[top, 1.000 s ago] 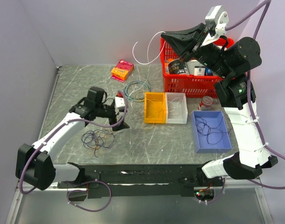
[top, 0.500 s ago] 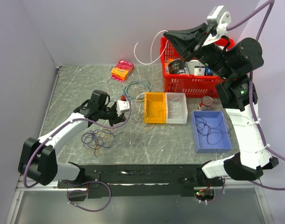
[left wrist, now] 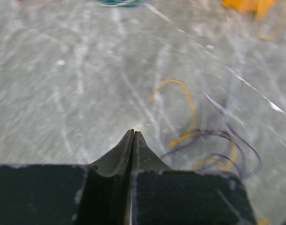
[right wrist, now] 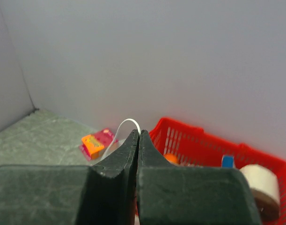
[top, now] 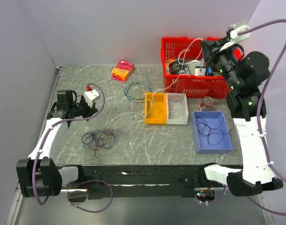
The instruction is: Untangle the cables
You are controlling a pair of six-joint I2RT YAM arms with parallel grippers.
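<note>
Both grippers are clamped shut. Left gripper: fingers pressed flat together, low over the table, near the loose bunch of cables but apart from it. The bunch lies on the near-left part of the table, its yellow and dark purple strands to one side of the fingertips. Right gripper: raised high above the red basket, pinching one white cable, which trails down toward the yellow tray.
</note>
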